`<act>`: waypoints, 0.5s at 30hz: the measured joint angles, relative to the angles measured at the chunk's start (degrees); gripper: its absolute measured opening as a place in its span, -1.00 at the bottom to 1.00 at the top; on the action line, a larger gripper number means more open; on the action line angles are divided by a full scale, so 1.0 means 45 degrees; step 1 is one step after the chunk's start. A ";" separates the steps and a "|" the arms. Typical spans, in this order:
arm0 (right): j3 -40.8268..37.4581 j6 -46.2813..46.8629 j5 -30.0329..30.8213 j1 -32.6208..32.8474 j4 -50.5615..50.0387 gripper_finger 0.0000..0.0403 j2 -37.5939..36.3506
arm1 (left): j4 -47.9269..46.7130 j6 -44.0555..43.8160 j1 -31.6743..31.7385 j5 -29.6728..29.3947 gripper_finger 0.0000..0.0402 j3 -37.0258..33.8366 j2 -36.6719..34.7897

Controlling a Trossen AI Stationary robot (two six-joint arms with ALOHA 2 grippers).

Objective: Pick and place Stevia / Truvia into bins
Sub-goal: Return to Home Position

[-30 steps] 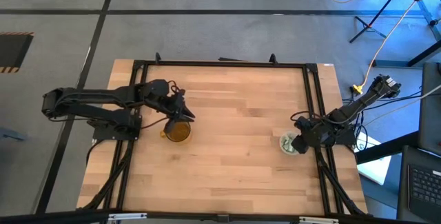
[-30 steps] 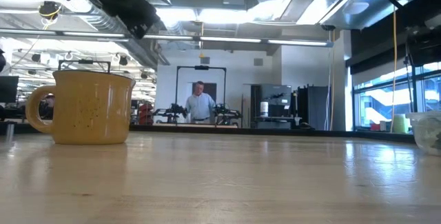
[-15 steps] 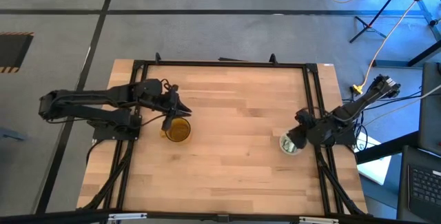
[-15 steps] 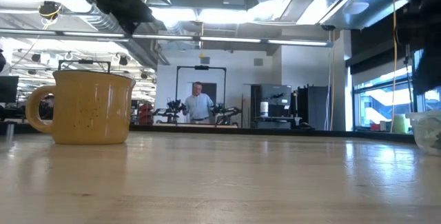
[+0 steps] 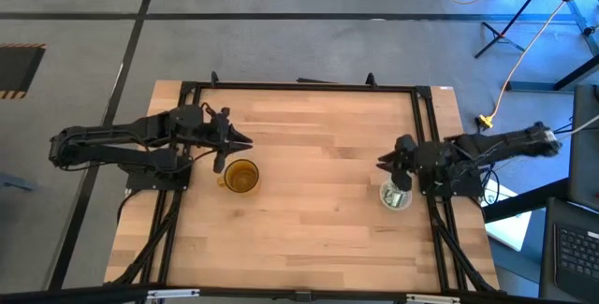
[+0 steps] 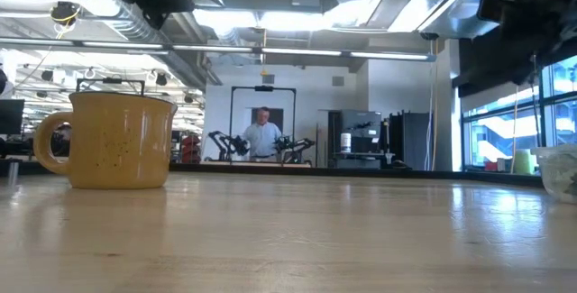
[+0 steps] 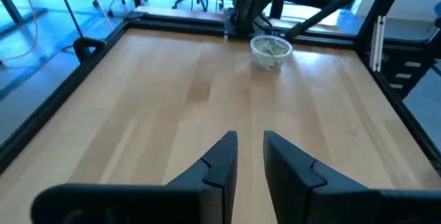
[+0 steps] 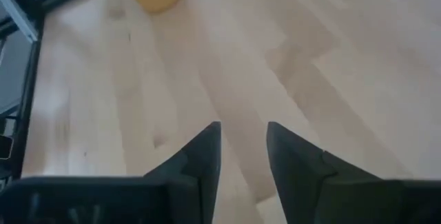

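The amber mug [image 5: 241, 177] [image 6: 117, 140] stands on its base on the table's left half, handle toward the left edge. The clear cup [image 5: 395, 195] [image 7: 270, 50] stands by the right edge, with green and white sachets [image 5: 393, 197] inside it. No sachet shows on the bare table. My left gripper [image 5: 243, 142] [image 7: 250, 141] hovers just to the far side of the mug, open by a narrow gap and empty. My right gripper [image 5: 382, 164] [image 8: 243, 131] hangs above the table just left of and beyond the clear cup, also narrowly open and empty.
A black frame [image 5: 299, 87] runs along the table's edges, with both arm bases on its side rails. The wooden top between mug and cup is bare [image 5: 318, 173]. A person [image 6: 261, 138] stands far back in the room beyond the table.
My left gripper has drawn back from over the mug toward the table's far and left edges. My right gripper has come away from the clear cup, rising and swinging toward the table's middle and far side. Mug and cup have stayed put.
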 joint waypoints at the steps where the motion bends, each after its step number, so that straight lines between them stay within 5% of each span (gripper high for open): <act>1: 0.0000 -0.0562 -0.0478 -0.0516 0.0203 -0.40 -0.0100 | 0.0041 0.0000 0.0000 -0.0022 -0.68 0.0002 -0.0014; 15: 0.0000 -0.4403 -0.3400 -0.5733 0.0712 -0.40 -0.2797 | -0.0160 0.0615 0.0000 -0.0673 -0.68 -0.0002 -0.1732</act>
